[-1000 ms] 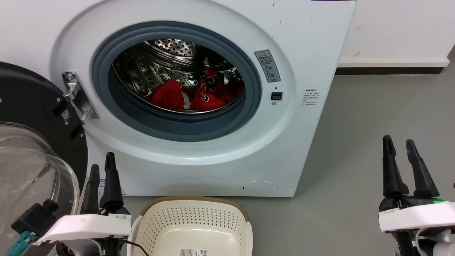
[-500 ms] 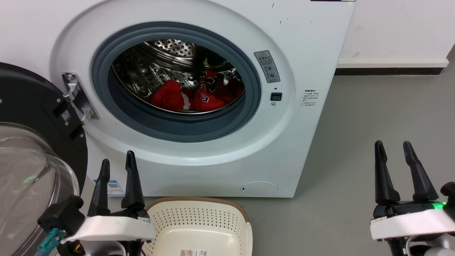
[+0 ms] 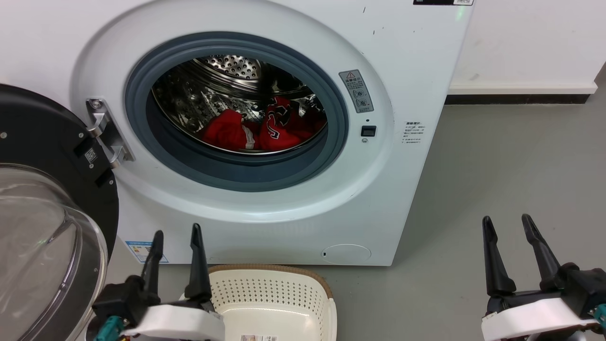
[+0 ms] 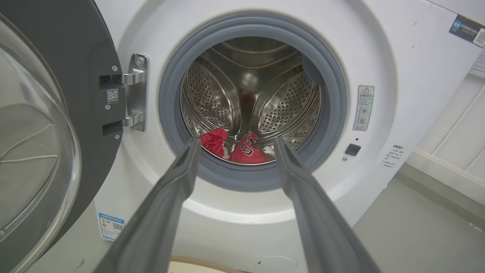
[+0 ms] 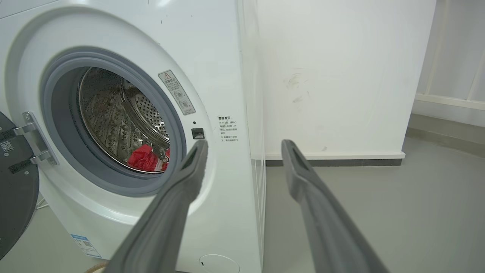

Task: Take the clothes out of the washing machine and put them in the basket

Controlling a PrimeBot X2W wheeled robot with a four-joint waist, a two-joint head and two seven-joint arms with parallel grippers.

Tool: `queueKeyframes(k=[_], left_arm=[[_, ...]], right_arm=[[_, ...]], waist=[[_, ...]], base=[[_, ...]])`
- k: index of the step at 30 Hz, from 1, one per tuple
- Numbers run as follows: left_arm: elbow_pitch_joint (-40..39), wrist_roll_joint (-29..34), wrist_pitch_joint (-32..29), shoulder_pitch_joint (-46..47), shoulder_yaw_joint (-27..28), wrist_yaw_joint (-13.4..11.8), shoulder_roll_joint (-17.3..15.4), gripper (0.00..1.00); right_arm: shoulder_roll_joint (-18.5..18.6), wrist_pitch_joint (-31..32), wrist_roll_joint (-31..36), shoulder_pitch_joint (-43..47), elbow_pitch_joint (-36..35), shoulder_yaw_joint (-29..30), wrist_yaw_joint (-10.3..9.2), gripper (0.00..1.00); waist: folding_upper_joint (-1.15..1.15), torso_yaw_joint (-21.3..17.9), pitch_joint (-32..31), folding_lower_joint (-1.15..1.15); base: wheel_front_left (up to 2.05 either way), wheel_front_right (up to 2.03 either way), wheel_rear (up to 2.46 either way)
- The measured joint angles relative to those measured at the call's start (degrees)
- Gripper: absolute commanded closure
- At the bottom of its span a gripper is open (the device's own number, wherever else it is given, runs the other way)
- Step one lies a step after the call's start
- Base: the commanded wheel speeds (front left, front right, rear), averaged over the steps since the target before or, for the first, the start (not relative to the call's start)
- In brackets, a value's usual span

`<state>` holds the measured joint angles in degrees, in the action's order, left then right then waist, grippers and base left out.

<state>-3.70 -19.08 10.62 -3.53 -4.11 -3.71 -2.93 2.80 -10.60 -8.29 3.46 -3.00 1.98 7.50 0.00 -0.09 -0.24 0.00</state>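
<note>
Black-fingered and empty, our left end effector (image 3: 177, 229) stands open, fingers well parted and touching nothing. It is low before the large white front-loading washing machine (image 3: 284, 227), just left of the small cream-white perforated plastic basket (image 3: 270, 289) at the machine's foot. Our right end effector (image 3: 506, 218) is likewise spread and empty, over the grey floor (image 3: 497, 156) off the machine's right side. Two bright red fabric garments (image 3: 258, 130) lie side by side at the bottom of the machine's shiny steel drum (image 3: 208, 94), well apart from both end effectors. We see the black-rimmed glass door (image 3: 42, 237) swung open on the machine's left.

Long black tapered fingers (image 3: 197, 270) on white wrist casings (image 3: 180, 324), teal plug (image 3: 110, 328)
</note>
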Motion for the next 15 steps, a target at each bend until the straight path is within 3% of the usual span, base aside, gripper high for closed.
queueKeyframes(k=[15], left_arm=[[4.3,8.2,1.7,-0.8,-1.7,0.5,-0.4,0.00]], right_arm=[[0.0,-1.8,4.4,0.4,4.8,0.0,0.00,0.00]], waist=[[0.00,-0.4,-0.1,0.00]], base=[[0.00,0.00,0.00]])
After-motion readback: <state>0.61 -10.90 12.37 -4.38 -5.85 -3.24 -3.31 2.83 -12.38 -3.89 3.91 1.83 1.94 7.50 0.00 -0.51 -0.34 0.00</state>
